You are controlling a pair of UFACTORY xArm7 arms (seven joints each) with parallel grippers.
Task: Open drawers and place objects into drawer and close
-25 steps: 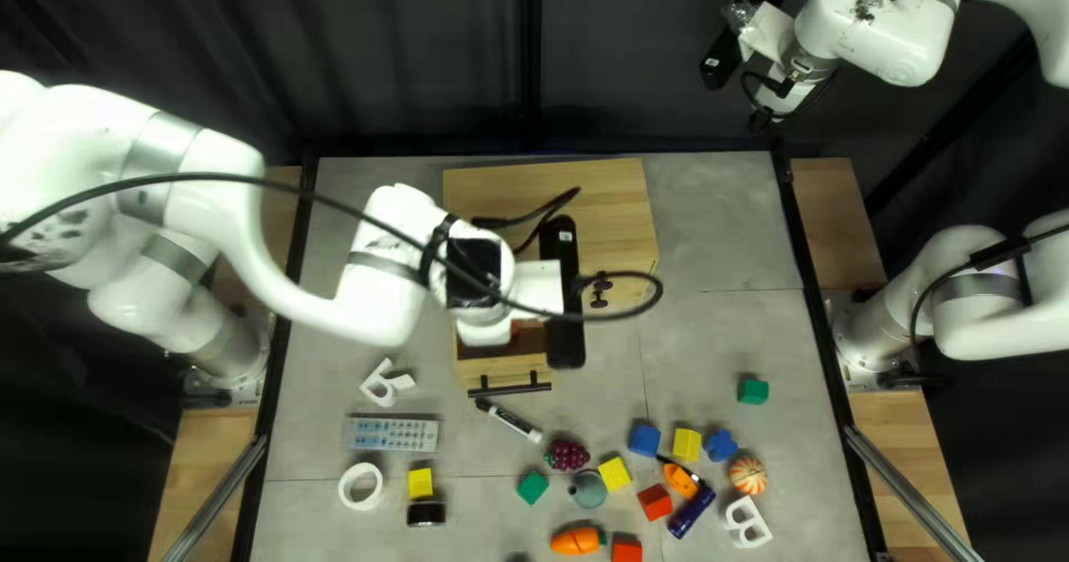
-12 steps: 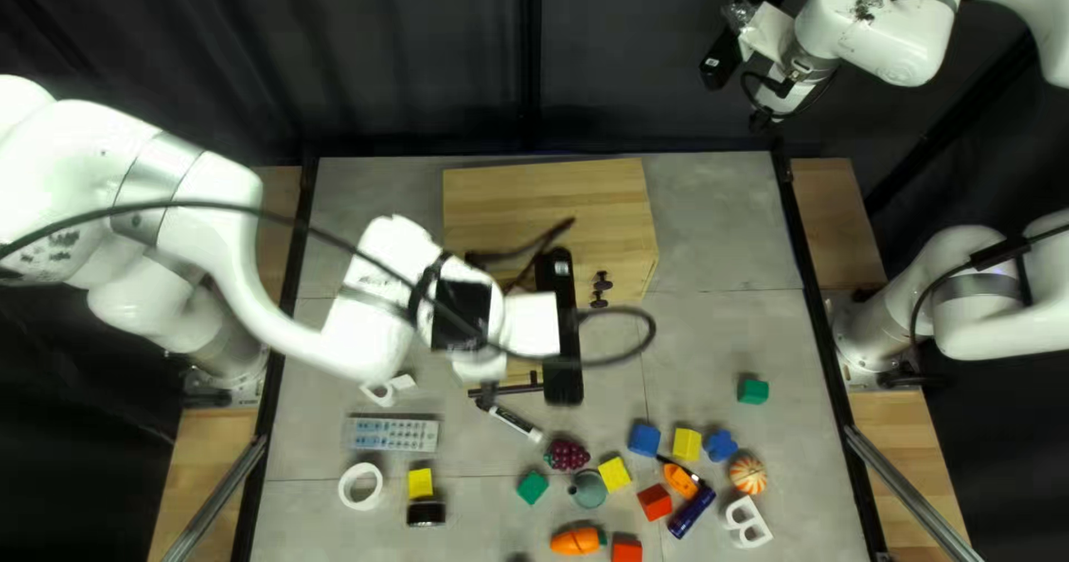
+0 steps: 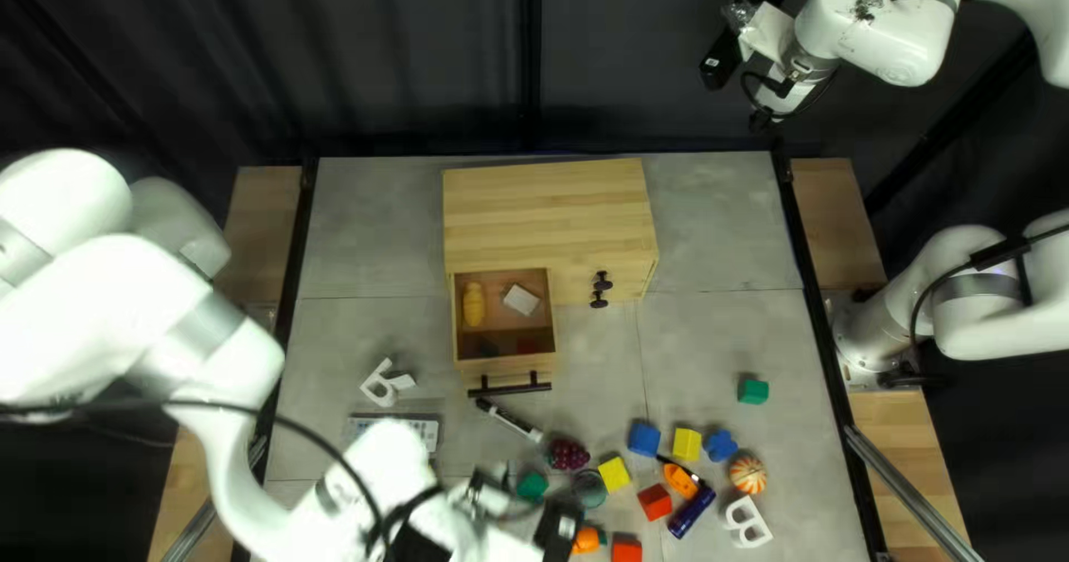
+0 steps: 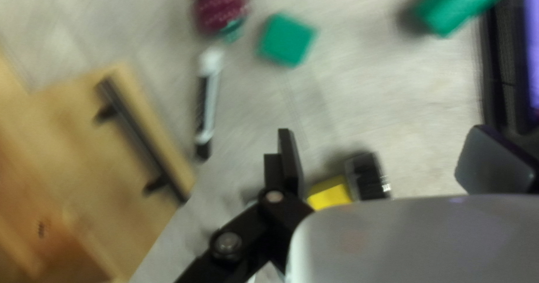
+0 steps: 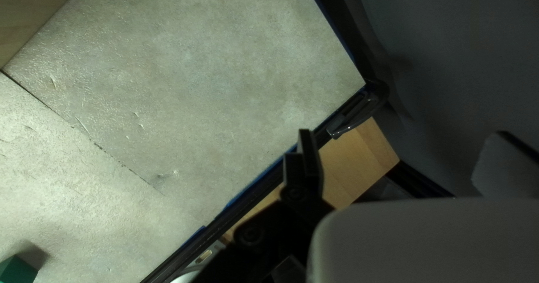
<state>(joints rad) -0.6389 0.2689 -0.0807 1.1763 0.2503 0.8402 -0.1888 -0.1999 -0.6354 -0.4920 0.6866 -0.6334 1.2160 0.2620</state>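
Near the table's front edge, in the top left view, the left gripper (image 3: 558, 530) hangs low among the scattered toys. A carrot (image 3: 586, 539) lies just beside its fingers, and a green cube (image 3: 532, 487) and the grapes (image 3: 568, 455) lie a little ahead of them. Well beyond the fingers, the drawer (image 3: 504, 328) of the wooden chest (image 3: 547, 211) stands pulled out. It holds a yellow corn-like piece (image 3: 473, 304), a white piece (image 3: 521, 300) and something dark at the front that I cannot make out. The right gripper (image 3: 725, 44) is raised high past the far corner, well apart from everything.

Seen from the left wrist, the fingers (image 4: 289, 161) are spread wide and pinch nothing. A yellow cube (image 4: 328, 194) and a small black object (image 4: 366, 175) lie under the gap between them. The marker (image 4: 208, 102) is ahead, and the drawer's handle (image 4: 130, 135) is off beside one finger.

Seen from the right wrist, that gripper's fingers are also spread and empty, with bare table ahead.

By my reading, the task is partly done: one drawer is open and has a few things in it. Most toys are left to load, the drawer is not yet closed, and the knobbed drawers (image 3: 600, 288) look shut.
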